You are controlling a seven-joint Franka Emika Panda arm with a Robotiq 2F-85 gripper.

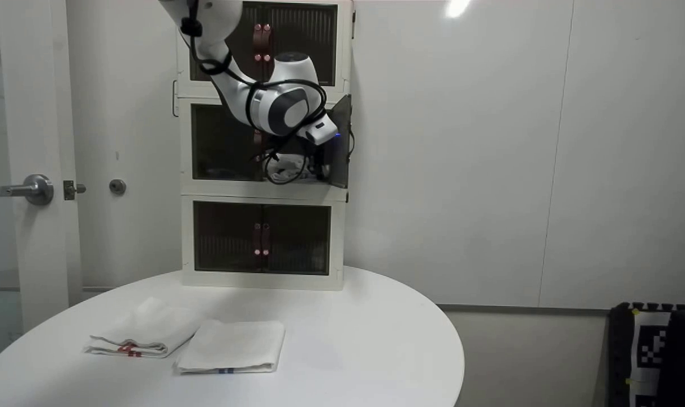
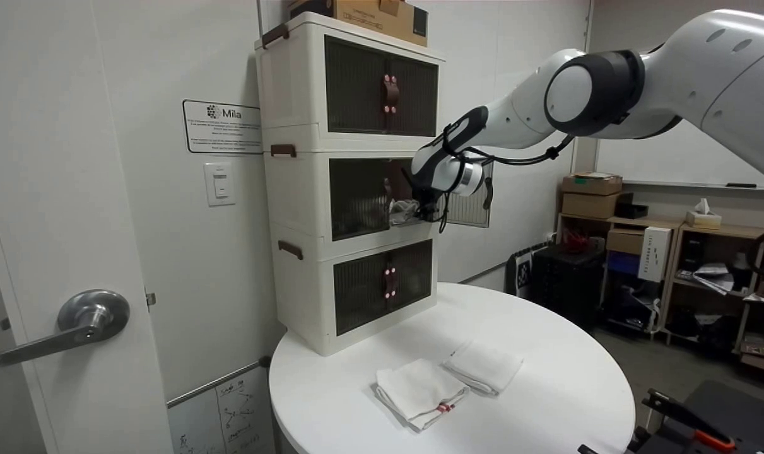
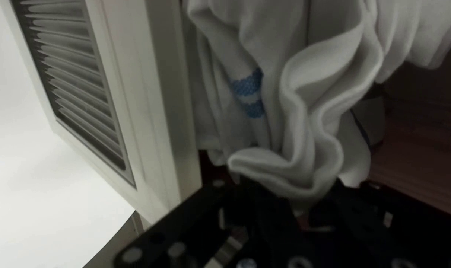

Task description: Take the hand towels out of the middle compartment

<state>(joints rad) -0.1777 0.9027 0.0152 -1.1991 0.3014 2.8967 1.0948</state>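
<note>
White hand-towel cloth (image 3: 303,160) is bunched inside the middle compartment (image 1: 223,188) (one towel or several, I cannot tell). Towards the left of my wrist view runs the lower tier's ribbed front (image 3: 74,74), next a pale sill (image 3: 173,93), next a blue stripe (image 3: 249,91) on the cloth. To the right of that, the jaws of my gripper (image 3: 298,203) stand narrow, pinching a wavy fold. I judge that fold suits a pinch because it juts towards me, and the compartment's right-hand door (image 1: 340,164) stands open so that my wrist can reach in.

Beyond that, in an exterior view, a lever handle (image 1: 37,189) on a white door (image 1: 37,113) comes first from the left. On the round white table (image 1: 365,350) lie a red-marked folded towel (image 1: 150,328) and, just beside it, a blue-marked folded towel (image 1: 232,345), set flat there, probably, as part of the unloading. Behind them stands the three-tier cabinet (image 1: 263,281), then a seamed white wall (image 1: 461,169) and, far right, a black interlocking mat (image 1: 619,350) with a black-and-white marker (image 1: 651,347).
</note>
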